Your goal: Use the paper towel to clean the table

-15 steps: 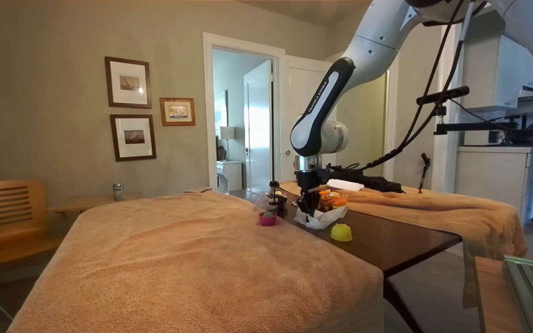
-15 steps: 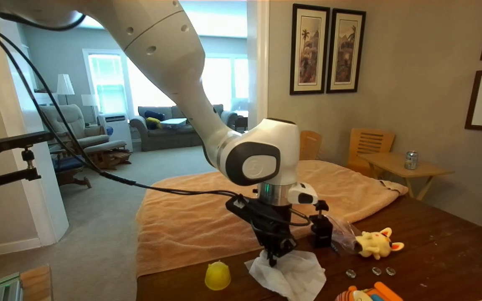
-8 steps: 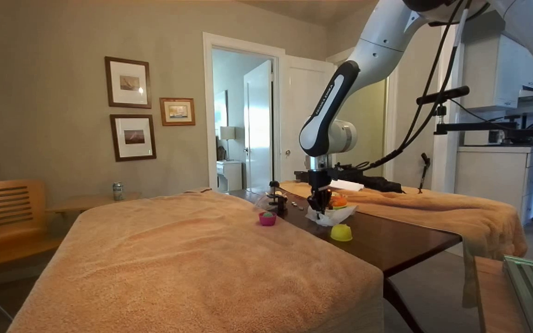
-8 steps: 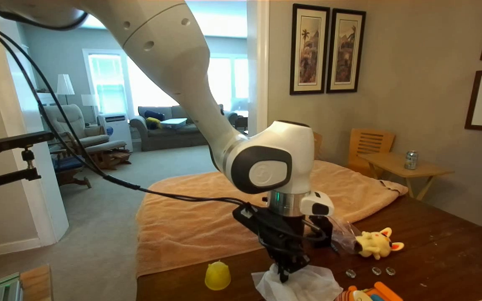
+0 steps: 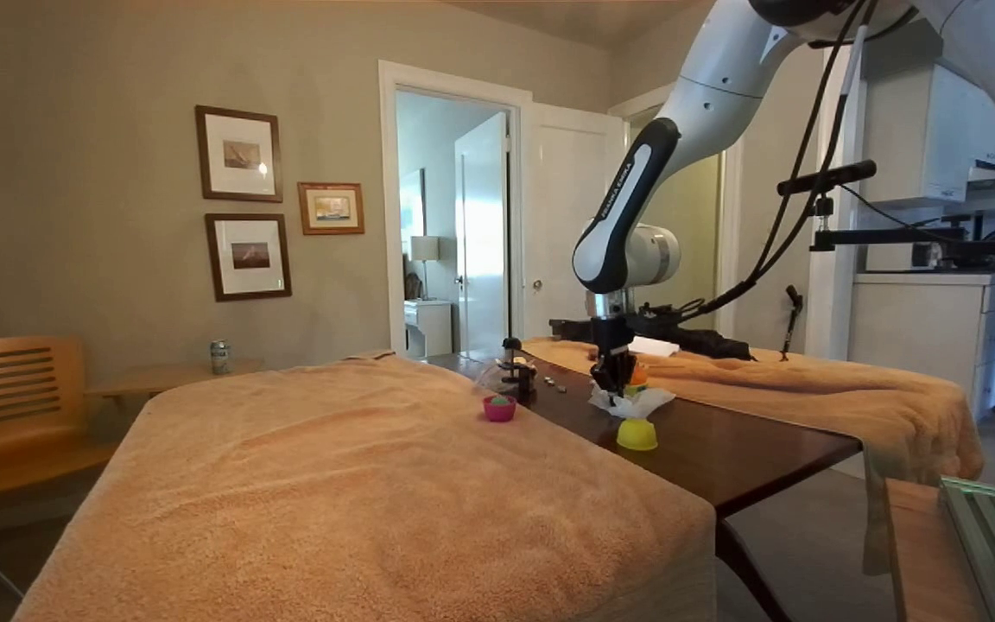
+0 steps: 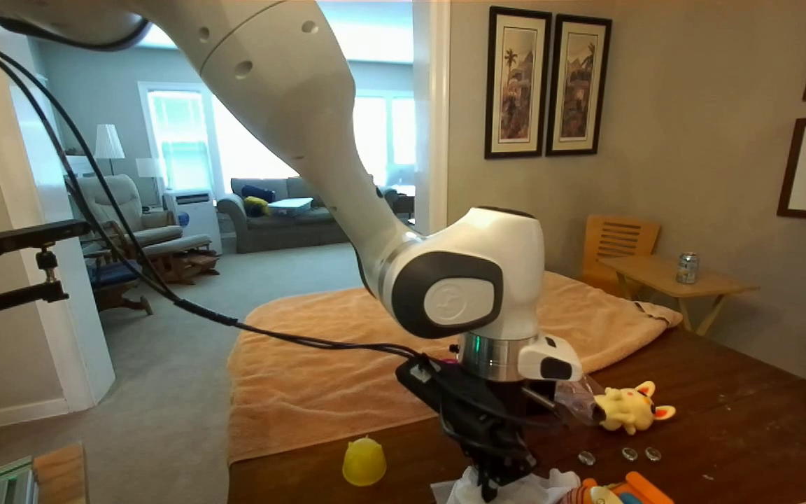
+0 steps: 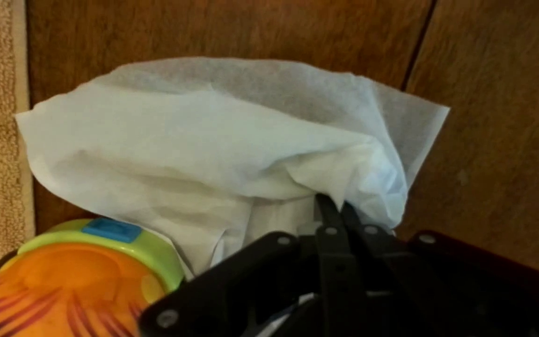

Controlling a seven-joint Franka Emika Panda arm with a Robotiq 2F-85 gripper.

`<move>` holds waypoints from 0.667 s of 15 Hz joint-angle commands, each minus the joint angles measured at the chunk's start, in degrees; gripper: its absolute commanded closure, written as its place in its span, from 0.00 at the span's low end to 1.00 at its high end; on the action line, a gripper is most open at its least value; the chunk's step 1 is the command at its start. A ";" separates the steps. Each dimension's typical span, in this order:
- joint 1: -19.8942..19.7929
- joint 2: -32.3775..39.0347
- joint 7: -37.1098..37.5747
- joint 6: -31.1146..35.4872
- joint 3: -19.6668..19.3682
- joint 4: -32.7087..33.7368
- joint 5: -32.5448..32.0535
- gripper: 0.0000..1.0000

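Observation:
The paper towel [image 7: 180, 135] is a white, thin, rumpled sheet lying on the dark brown wooden table [image 7: 489, 187]. My gripper [image 7: 337, 206] is shut on a pinched fold near one end of the towel, and the rest lies rumpled beside it. In both exterior views the gripper [image 5: 614, 396] [image 6: 490, 486] points down at the table [image 5: 748, 445] [image 6: 746, 413] with the towel [image 5: 651, 402] [image 6: 529, 491] under and around its fingertips. The lower frame edge cuts off part of the towel in an exterior view.
An orange and green toy [image 7: 68, 281] [image 6: 627, 490] sits right against the towel's edge. A yellow cup [image 5: 637, 434] [image 6: 364, 462] stands nearby. A black clamp [image 5: 515, 371], pink cup [image 5: 499, 409], yellow plush toy [image 6: 630, 407] and clear gems [image 6: 629, 454] lie around. Tan cloth [image 5: 394, 484] borders the table.
My gripper has dragged the towel across the table, rightward in both exterior views and lower in one of them. The towel's edge is now up against the orange toy. The grip stays shut.

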 commanded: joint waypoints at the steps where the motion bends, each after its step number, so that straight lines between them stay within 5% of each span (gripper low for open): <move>1: -0.10 0.52 1.60 0.98 -0.19 -1.06 -2.70 1.00; 10: 2.13 0.87 1.80 1.11 0.94 -0.33 -5.46 1.00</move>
